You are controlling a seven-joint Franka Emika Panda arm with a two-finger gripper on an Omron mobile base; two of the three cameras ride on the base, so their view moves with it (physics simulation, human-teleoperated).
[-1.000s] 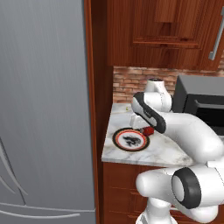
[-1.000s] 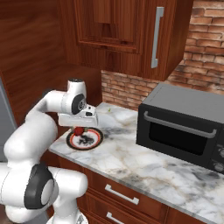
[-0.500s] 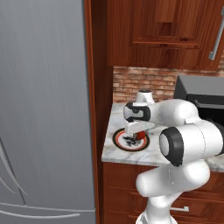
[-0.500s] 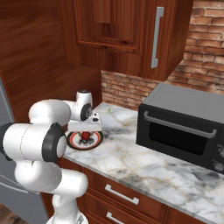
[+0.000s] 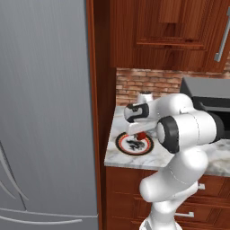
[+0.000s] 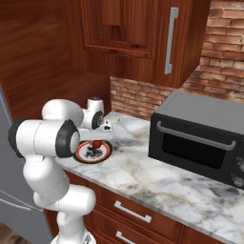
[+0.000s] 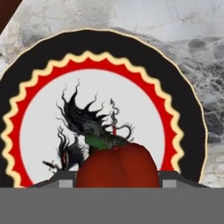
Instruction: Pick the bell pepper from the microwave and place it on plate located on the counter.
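Left base view: set behind arm on left, facing forward and down; takes in fridge [image 5: 45, 112] at left, counter [image 5: 175, 155] corner, plate [image 5: 134, 143], edge of microwave [image 5: 207, 101] at right. Right base view: set behind arm on right, angled across counter [image 6: 157, 178]; microwave [image 6: 200, 138] near, plate [image 6: 91, 151] further left. Shared between both: plate, counter, microwave, brick wall [image 6: 138, 97]. Hand view: very close, looking almost straight down onto plate [image 7: 43, 109], marbled counter [image 7: 166, 22] around rim.

Light was even and soft, rendered without glare; the white-grey marbled stone counter [image 6: 143, 174] looked bright, its nearby wooden cabinets slightly blurred.
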